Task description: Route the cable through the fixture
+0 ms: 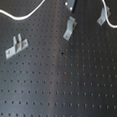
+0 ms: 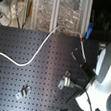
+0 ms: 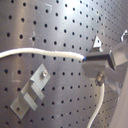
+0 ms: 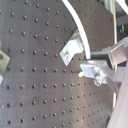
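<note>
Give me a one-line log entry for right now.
claw: shut on cable | fixture: cable not yet through | two-prong clip: untouched

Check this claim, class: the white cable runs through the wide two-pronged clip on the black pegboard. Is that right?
No. In the first exterior view the cable passes well clear of the two-pronged clip, which holds nothing. The cable is white and the pegboard black, as stated.

1. I see the cable (image 3: pixel 45 53) crossing from the frame's left edge into the gripper (image 3: pixel 95 62) at right.
2. A silver bracket (image 3: pixel 31 91) lies lower left on the perforated board (image 3: pixel 60 20).
</note>
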